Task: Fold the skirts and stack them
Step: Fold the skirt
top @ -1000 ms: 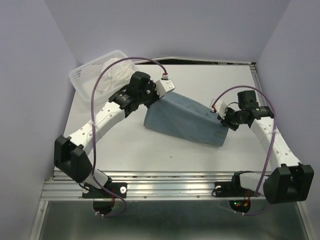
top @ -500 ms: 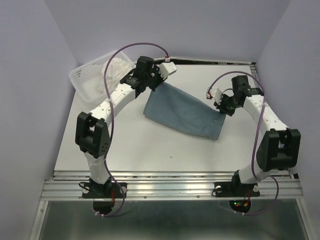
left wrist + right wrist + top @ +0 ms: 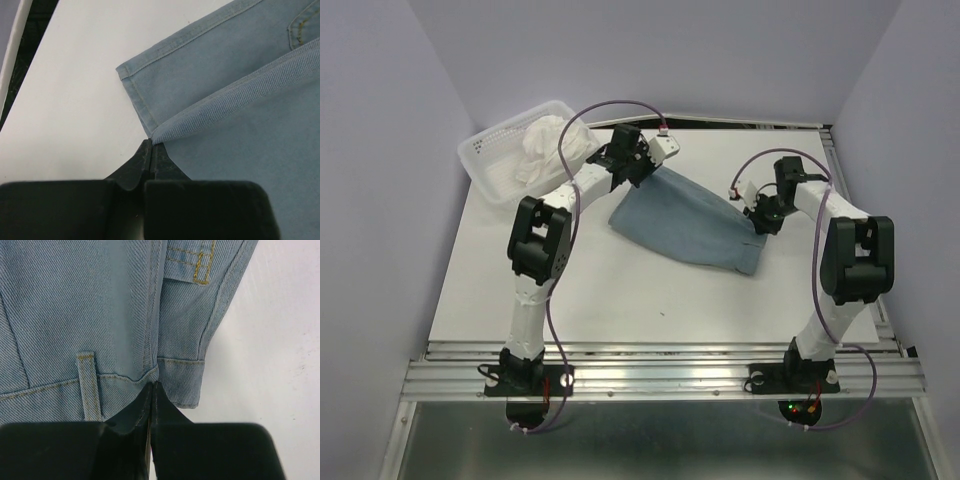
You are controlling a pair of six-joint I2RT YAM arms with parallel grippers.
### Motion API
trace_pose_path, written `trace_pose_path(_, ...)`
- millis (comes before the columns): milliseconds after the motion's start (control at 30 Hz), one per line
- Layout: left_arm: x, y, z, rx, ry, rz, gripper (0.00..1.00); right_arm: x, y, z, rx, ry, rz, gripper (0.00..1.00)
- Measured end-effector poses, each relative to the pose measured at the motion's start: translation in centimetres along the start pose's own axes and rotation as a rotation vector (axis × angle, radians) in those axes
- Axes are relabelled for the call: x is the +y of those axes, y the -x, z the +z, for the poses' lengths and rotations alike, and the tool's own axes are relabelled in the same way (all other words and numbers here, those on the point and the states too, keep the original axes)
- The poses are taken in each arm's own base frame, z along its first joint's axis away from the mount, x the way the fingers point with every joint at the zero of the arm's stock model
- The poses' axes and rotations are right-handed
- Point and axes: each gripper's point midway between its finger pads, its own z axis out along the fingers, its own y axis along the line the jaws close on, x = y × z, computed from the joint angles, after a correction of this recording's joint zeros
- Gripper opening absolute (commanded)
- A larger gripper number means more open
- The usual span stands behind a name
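**Figure: spreading the 1st of 2 skirts before folding.** The blue skirt (image 3: 690, 225) is spread over the bench (image 3: 620, 300) just right of the basket (image 3: 480, 165). It forms a long band running away from the basket.

The white skirt (image 3: 548, 148) sits bunched inside the basket, with no gripper on it.

The left gripper (image 3: 642, 172) is clenched on a hem corner of the blue skirt, at the end nearest the basket. Its wrist view shows the 2 fingers pinched together on a turned-over edge of cloth.

The right gripper (image 3: 762, 220) is clenched on the waistband at the end farthest from the basket, beside a belt loop.

Judged stage: early, with no tidy fold made and nothing stacked.

To do this step well:
- The 2 arms should pull evenly apart, so the cloth goes taut without slipping from either pinch.
- They should then lower together, so the skirt settles flat and clear of the basket.
- The turned-over layer at the basket end should be smoothed out first, or it may be trapped as a crease.
- Release is best made only once the cloth rests fully on the bench.
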Motion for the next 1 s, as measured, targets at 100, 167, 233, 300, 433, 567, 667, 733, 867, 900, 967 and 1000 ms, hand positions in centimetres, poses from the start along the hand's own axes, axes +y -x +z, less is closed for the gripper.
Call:
trace_pose_path(100,0.5,0.0,1.5,-0.008,0.001,0.000,0.00,-0.2,0.1,0.1,-0.006,-0.006,0.002,0.01)
trace_pose_path(167,0.9,0.3,2.1,-0.020,0.005,0.002,0.00,-0.2,0.1,0.1,-0.007,-0.008,0.007,0.01)
trace_pose_path(233,1.2,0.9,2.5,-0.037,0.012,0.006,0.02,-0.3,0.1,0.1,-0.008,-0.010,0.014,0.01)
trace_pose_path(300,1.5,1.3,2.9,-0.050,0.016,0.006,0.23,-0.3,0.2,0.1,-0.009,-0.012,0.024,0.06)
trace_pose_path(433,2.2,2.0,3.5,-0.071,0.046,-0.006,0.54,-0.4,0.3,0.0,-0.008,-0.019,0.085,0.34)
trace_pose_path(567,3.1,1.6,3.7,-0.052,0.096,-0.068,0.64,-2.7,1.3,-0.2,-0.022,-0.061,0.194,0.40)
trace_pose_path(667,3.6,2.3,2.8,-0.043,0.102,-0.144,0.65,-4.5,1.8,-0.1,-0.032,-0.086,0.292,0.39)
trace_pose_path(733,3.8,3.1,0.9,-0.048,0.093,-0.232,0.65,-5.4,2.2,-0.2,-0.038,-0.098,0.348,0.40)
trace_pose_path(867,2.8,3.3,-6.0,-0.043,0.074,-0.400,0.60,-5.3,2.5,-0.5,-0.034,-0.070,0.440,0.42)
trace_pose_path(900,1.9,2.8,-8.2,-0.040,0.062,-0.457,0.57,-4.9,2.6,-0.5,-0.032,-0.048,0.461,0.42)
trace_pose_path(967,0.7,2.1,-11.7,-0.047,0.051,-0.525,0.55,-4.2,2.5,-0.3,-0.023,-0.016,0.488,0.41)
trace_pose_path(1000,0.2,1.5,-13.1,-0.050,0.044,-0.557,0.53,-3.8,2.4,-0.1,-0.015,0.002,0.502,0.39)
